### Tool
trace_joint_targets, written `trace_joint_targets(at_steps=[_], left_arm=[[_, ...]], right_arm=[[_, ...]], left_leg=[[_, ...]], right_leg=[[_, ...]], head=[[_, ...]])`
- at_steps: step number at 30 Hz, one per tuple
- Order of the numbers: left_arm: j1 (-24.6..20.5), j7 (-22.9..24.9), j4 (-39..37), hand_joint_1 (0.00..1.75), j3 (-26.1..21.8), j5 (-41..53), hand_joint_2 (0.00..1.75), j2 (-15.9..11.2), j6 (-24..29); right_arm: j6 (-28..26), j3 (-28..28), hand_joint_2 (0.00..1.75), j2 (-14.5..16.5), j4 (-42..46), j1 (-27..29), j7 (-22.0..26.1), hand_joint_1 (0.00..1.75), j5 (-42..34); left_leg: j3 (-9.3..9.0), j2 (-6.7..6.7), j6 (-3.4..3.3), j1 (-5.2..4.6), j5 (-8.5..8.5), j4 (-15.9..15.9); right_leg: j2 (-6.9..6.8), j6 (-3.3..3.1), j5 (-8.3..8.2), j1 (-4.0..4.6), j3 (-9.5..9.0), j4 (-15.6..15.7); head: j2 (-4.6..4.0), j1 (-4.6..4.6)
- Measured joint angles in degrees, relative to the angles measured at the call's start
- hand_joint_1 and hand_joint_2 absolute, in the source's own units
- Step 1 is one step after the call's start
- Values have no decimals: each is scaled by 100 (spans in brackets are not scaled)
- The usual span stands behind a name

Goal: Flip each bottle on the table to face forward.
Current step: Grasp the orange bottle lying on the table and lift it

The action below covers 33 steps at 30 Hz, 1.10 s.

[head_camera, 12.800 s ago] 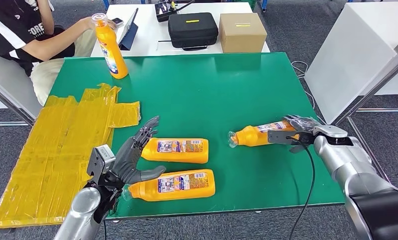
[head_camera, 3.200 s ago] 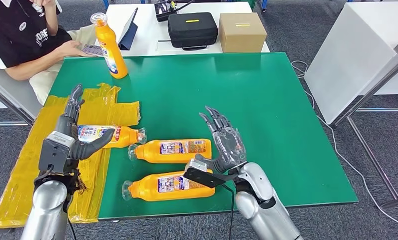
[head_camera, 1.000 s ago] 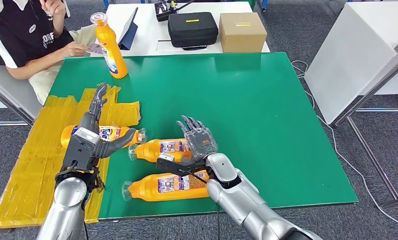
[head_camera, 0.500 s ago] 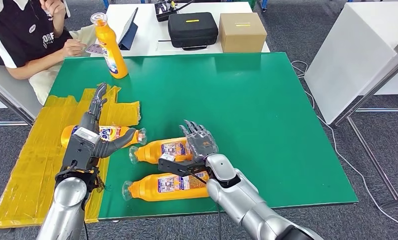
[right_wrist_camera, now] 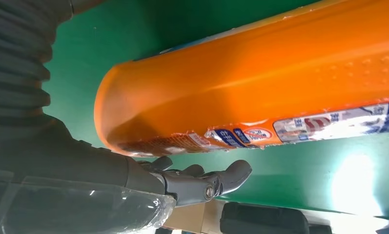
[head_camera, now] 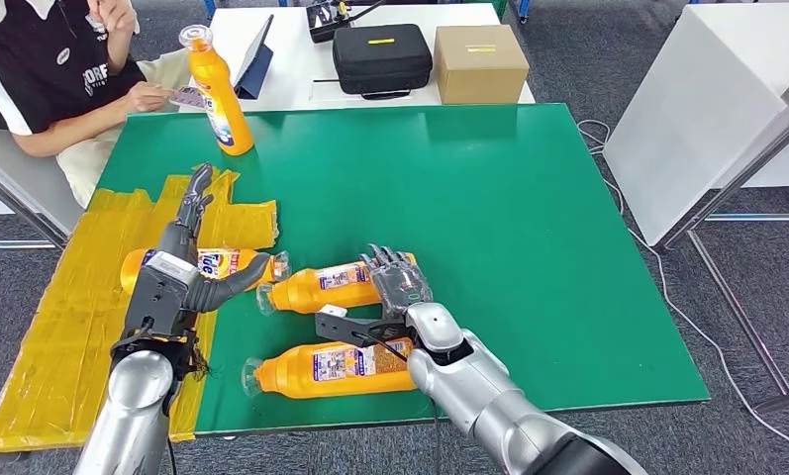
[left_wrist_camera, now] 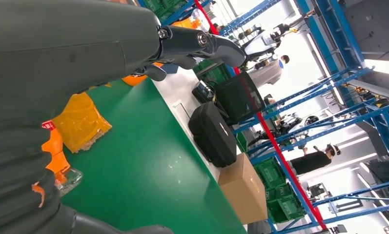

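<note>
Lying on the green table (head_camera: 529, 198) in the head view are three orange bottles. The left bottle (head_camera: 212, 264) rests on the yellow sheet (head_camera: 83, 297), and the left robot hand (head_camera: 177, 272) is over it with fingers spread flat and thumb angled toward its neck; whether it presses the bottle cannot be told. The middle bottle (head_camera: 326, 285) lies tilted, cap toward the left, and the right robot hand (head_camera: 395, 287) sits at its base end, fingers apart and extended. The near bottle (head_camera: 326, 366) lies just below that hand's thumb. A fourth bottle (head_camera: 217, 89) stands upright at the far left corner beside a seated person (head_camera: 44, 69).

Left wrist view: fingers extended straight, a clear bottle cap (left_wrist_camera: 68, 178) beside the palm.

Right wrist view: the orange bottle's base lies between the thumb and the open fingers (right_wrist_camera: 207, 180); contact cannot be told.
</note>
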State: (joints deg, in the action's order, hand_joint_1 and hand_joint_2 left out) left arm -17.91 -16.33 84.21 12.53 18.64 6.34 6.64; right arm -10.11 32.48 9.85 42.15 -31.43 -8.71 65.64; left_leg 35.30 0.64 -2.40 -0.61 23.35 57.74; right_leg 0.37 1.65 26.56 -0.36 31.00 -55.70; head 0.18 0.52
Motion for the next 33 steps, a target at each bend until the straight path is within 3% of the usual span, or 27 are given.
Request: trace_joint_targets(at_steps=[1, 2, 5, 6, 9, 29, 30, 31, 33], left_arm=[[0, 1, 0, 0, 1, 0, 175, 8, 0], [0, 1, 0, 0, 2, 0, 175, 13, 0], [0, 3, 0, 0, 4, 0, 175, 24, 0], [0, 3, 0, 0, 4, 0, 175, 28, 0], [1, 7, -3, 0, 8, 0, 175, 39, 0], [27, 11, -46, 0, 36, -2, 175, 45, 42], [27, 11, -47, 0, 36, -2, 175, 45, 42], [27, 11, -47, 0, 36, -2, 175, 45, 42], [27, 11, -48, 0, 36, -2, 175, 45, 41]], right_arm=[[1, 0, 175, 2, -20, -10, -4, 0, 1], [1, 0, 175, 4, -38, -19, -5, 17, 2], [15, 0, 175, 8, -83, -41, -7, 131, 2], [22, 0, 175, 10, -97, -50, -8, 158, 2], [44, -1, 175, 26, -140, -86, -19, 173, 14], [111, -4, 175, 72, -351, -298, -34, 174, 120], [111, -4, 175, 73, -359, -304, -34, 163, 120], [112, -4, 175, 74, -367, -309, -34, 140, 121], [115, -5, 175, 79, -383, -318, -42, 59, 137]], left_leg=[[0, 0, 0, 0, 0, 0], [0, 0, 0, 0, 0, 0], [0, 0, 0, 0, 0, 0], [0, 0, 0, 0, 0, 0], [-1, 0, 0, 0, 0, 0], [-16, -1, 0, 0, 0, 0], [-17, 0, 0, 0, 0, 0], [-18, 0, 0, 0, 0, 0], [-20, 0, 0, 0, 0, 0]], right_leg=[[0, 0, 0, 0, 0, 0], [0, 0, 0, 0, 0, 0], [0, 0, 0, 0, 0, 0], [0, 0, 0, 0, 0, 0], [0, 0, 0, 0, -1, 0], [0, 0, 0, 0, -15, 1], [0, 0, 0, 0, -16, 1], [0, 0, 0, 0, -17, 1], [0, 0, 0, 0, -19, 1]], head=[[0, -1], [0, -1], [1, -1], [1, 0], [1, -1], [0, -1], [0, -1], [0, -1], [0, -1]])
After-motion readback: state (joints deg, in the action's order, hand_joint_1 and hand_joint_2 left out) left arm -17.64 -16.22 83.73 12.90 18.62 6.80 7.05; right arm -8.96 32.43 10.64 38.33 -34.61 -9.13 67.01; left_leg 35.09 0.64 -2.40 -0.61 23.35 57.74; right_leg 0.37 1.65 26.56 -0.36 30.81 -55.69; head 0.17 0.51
